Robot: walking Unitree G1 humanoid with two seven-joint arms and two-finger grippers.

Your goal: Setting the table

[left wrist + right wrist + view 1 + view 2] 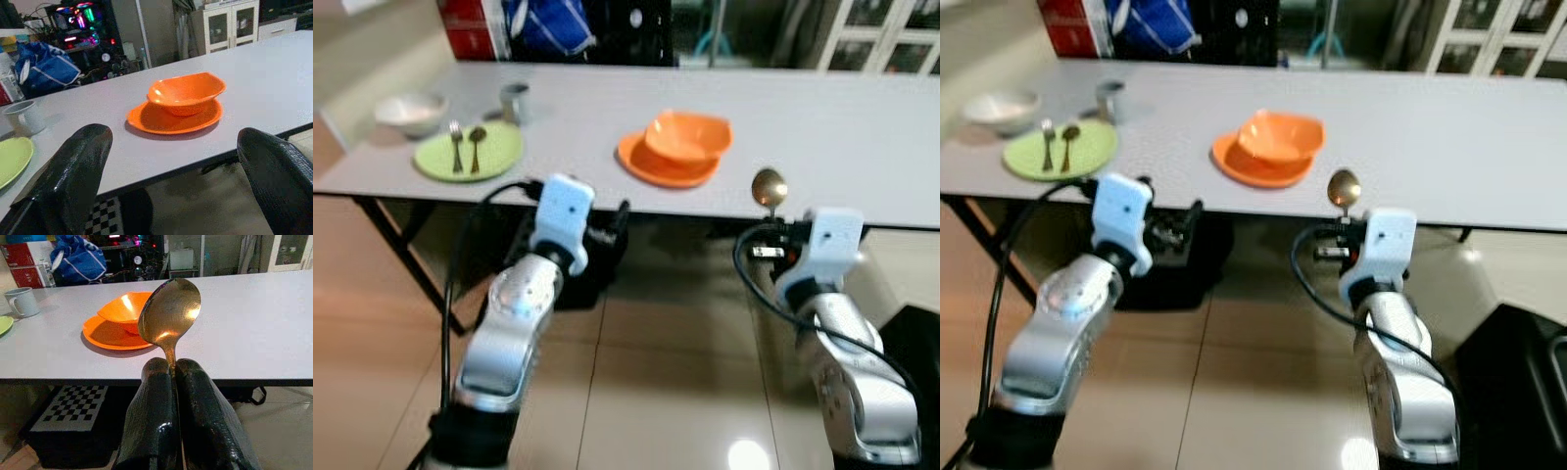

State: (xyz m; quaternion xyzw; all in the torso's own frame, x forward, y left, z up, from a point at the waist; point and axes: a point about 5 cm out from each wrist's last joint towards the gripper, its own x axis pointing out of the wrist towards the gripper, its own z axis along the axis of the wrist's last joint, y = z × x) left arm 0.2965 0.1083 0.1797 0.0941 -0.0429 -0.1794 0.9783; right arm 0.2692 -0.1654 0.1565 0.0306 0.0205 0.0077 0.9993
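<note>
my right end effector [172, 369] pinches a gold spoon [169, 312] upright, just before the tabletop [822, 127] edge. my left end effector [176, 166] is wide open, holding nothing. orange bowl [687, 135] sits on orange plate [651, 166].

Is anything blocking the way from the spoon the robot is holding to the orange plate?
Nothing visible. The right gripper holds the spoon upright near the table edge, with bare tabletop between it and the orange plate.
</note>
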